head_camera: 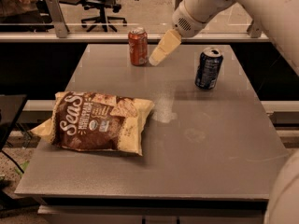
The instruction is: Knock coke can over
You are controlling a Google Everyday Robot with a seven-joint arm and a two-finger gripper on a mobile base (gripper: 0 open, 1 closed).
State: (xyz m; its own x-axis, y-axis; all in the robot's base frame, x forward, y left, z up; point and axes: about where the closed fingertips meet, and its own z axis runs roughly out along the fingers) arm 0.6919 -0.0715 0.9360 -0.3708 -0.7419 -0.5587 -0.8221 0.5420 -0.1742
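The coke can (pixel 138 46), red-orange with a silver top rim, stands upright near the far edge of the grey table (pixel 196 139). My gripper (pixel 156 59) reaches down from the upper right on the white arm. Its pale tip is just to the right of the can, about level with the can's top and a small gap away from it. Nothing is held in it.
A dark blue can (pixel 208 68) stands upright to the right of the gripper. A brown and cream chip bag (pixel 97 122) lies flat on the table's left side. A railing and office chairs are behind the far edge.
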